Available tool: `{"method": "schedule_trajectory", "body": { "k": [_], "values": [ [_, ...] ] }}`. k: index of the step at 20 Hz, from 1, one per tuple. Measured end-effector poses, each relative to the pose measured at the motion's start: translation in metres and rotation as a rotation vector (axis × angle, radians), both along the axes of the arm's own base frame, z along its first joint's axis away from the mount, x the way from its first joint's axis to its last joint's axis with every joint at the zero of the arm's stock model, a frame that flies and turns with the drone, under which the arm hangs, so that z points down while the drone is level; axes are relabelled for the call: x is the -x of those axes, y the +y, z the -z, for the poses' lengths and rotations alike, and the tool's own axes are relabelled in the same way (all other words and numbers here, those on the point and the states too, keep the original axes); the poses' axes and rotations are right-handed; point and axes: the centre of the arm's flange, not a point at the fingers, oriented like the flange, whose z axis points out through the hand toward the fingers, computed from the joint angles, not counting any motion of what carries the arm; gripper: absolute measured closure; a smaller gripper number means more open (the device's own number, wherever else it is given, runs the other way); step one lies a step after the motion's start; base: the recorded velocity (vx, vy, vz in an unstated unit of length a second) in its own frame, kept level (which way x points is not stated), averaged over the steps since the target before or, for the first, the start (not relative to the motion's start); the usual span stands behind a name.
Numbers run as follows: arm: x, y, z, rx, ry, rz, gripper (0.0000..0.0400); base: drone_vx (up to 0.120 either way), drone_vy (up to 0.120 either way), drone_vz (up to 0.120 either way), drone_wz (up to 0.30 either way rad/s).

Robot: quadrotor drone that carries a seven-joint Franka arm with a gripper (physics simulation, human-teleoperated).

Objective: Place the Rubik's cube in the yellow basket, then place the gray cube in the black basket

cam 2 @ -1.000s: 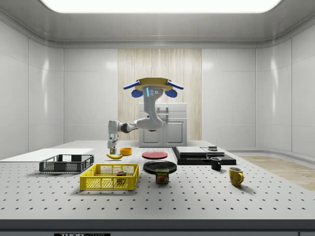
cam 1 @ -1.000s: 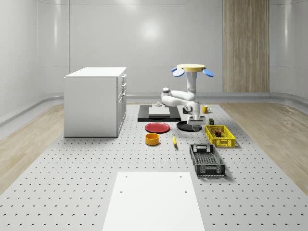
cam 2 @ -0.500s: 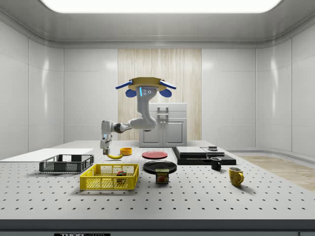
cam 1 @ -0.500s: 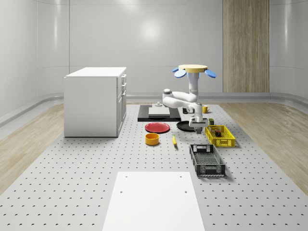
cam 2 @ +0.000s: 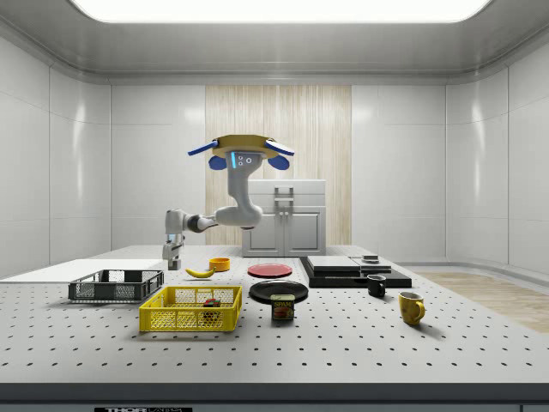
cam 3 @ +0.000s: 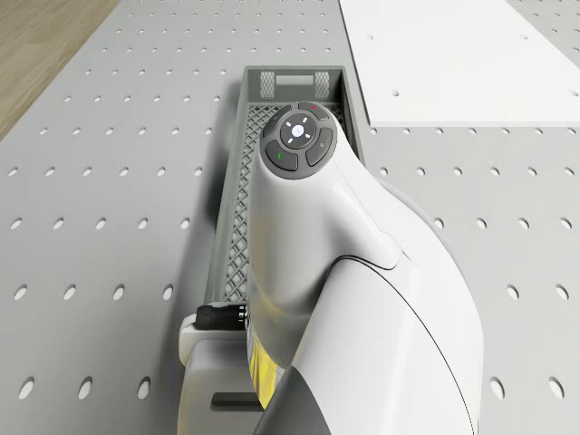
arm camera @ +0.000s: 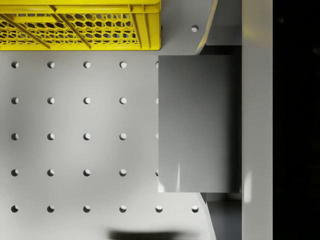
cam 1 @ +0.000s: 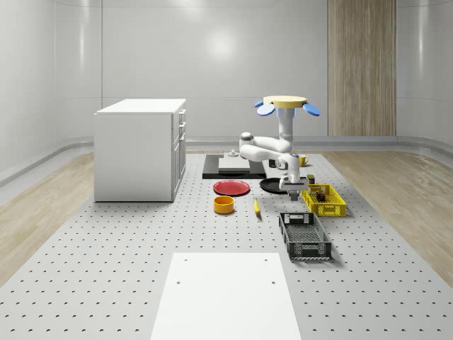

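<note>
drone point(cam 2: 241, 148) hovering over the desk point(cam 1: 141, 241), gripper point(cam 2: 174, 262) hanging between the yellow basket point(cam 2: 190, 309) and black basket point(cam 2: 116, 286), jaws clamped on the gray cube point(arm camera: 197, 122).

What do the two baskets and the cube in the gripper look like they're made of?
Yellow basket: looks like moulded plastic, glossy, with honeycomb lattice walls. Black basket: likely the same sort of plastic, duller, with a fine mesh floor and slotted sides. Gray cube: plain, matte, flat-faced with sharp edges; whether plastic, metal or foam, I cannot tell from a simulator's render.
</note>
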Motion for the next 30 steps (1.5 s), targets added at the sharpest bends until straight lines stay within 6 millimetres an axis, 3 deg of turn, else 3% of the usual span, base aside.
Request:
{"method": "schedule_trajectory", "body": {
  "k": [23,30],
  "values": [
    [0.0000,0.0000,0.0000,0.000,0.000,0.000,0.0150,0.120,0.000,0.000,0.000],
    [0.0000,0.0000,0.0000,0.000,0.000,0.000,0.0150,0.120,0.000,-0.103,0.000]
  ]
}}
